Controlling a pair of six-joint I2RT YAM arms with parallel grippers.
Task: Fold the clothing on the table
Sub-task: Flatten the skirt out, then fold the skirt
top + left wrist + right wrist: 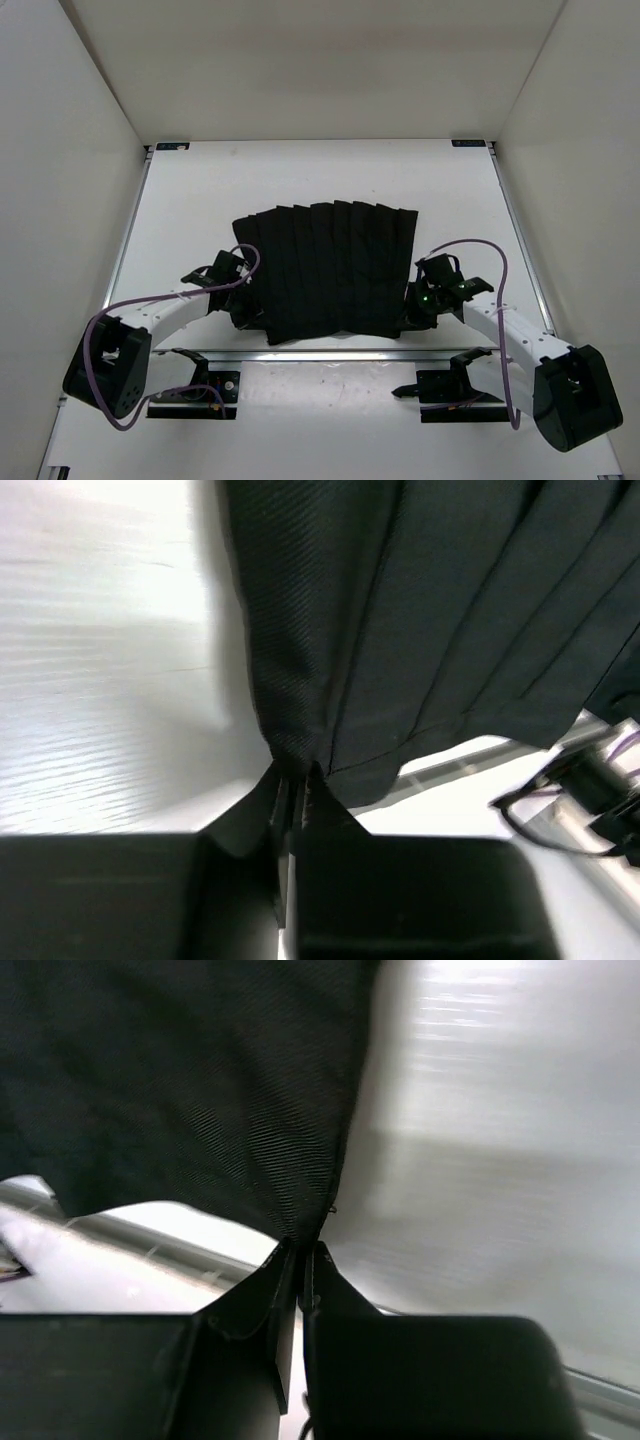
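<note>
You've got both pinched shut on the near corners of the clothing (330, 270), left gripper (295, 772) on the left hem end and right gripper (303, 1250) on the right, with the garment spread flat mid-table just ahead of the arm bases. I'd lift both corners evenly and carry them to the far hem together so the pleats don't skew. The table (190, 200) is smooth white with surface showing past the garment, but the enclosure walls (80, 150) crowd both sides.

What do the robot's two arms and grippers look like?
Both arms are white links with bulky black joint housings. A purple cable loops along the left arm and the right arm alike. A green light glows at the right wrist. The left gripper and right gripper have black tapering fingers.
</note>
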